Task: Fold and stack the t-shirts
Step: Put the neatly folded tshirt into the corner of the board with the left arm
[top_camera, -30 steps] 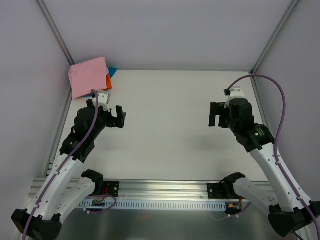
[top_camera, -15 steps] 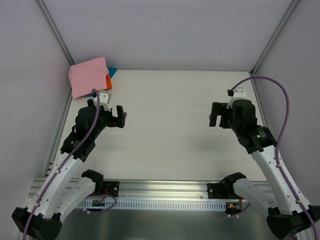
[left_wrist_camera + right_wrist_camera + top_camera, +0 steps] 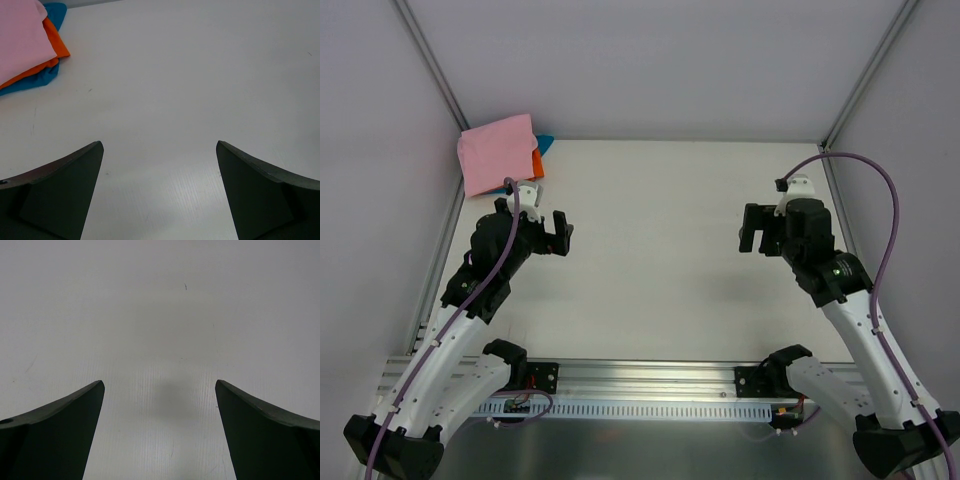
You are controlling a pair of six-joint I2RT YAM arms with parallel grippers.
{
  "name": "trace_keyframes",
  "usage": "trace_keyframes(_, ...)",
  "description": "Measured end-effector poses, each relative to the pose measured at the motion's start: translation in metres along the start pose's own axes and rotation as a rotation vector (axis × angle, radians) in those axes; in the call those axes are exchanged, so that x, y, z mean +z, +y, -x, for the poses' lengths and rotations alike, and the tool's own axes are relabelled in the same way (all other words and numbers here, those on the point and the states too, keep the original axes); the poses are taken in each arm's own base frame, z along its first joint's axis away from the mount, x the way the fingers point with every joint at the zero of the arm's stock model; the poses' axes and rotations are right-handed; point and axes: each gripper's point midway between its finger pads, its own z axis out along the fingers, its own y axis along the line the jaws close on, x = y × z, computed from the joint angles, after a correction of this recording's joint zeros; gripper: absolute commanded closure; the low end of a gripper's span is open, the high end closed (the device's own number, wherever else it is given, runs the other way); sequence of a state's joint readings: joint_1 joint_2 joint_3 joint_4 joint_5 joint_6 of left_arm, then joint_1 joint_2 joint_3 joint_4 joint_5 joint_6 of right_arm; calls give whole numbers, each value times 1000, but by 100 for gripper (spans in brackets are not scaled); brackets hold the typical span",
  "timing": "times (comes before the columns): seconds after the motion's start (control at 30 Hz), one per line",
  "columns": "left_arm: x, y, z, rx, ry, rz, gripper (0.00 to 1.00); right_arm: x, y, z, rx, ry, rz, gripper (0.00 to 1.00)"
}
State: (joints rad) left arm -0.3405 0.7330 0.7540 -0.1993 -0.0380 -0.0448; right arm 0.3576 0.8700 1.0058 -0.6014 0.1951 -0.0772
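The t-shirts lie folded in one stack at the table's far left corner. The light pink one (image 3: pixel 498 152) is on top, the orange one (image 3: pixel 536 163) under it, and the teal-blue one (image 3: pixel 546 142) shows at the edge. In the left wrist view the pink t-shirt (image 3: pixel 20 40), the orange t-shirt (image 3: pixel 56 46) and the teal-blue t-shirt (image 3: pixel 36 80) fill the upper left corner. My left gripper (image 3: pixel 560 232) (image 3: pixel 160 150) hangs open just in front of and to the right of the stack, holding nothing. Over bare table on the right, my right gripper (image 3: pixel 750 228) (image 3: pixel 160 387) is open and holds nothing.
The white table (image 3: pixel 660 250) is closed in by grey walls at the back and on both sides, with metal frame posts (image 3: pixel 430 60) in the corners. A metal rail (image 3: pixel 650 385) with both arm bases runs along the near edge.
The right wrist shifted slightly to the right and the left gripper stayed in place, then both held still. The stack has not moved and both grippers stay open.
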Motion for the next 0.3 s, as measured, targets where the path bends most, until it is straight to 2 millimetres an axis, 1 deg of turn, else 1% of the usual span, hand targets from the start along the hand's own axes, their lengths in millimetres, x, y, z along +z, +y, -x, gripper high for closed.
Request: trace_keyframes(0.3,0,0,0,0,0,0,1,2,0,-1,-1,8,-2,1)
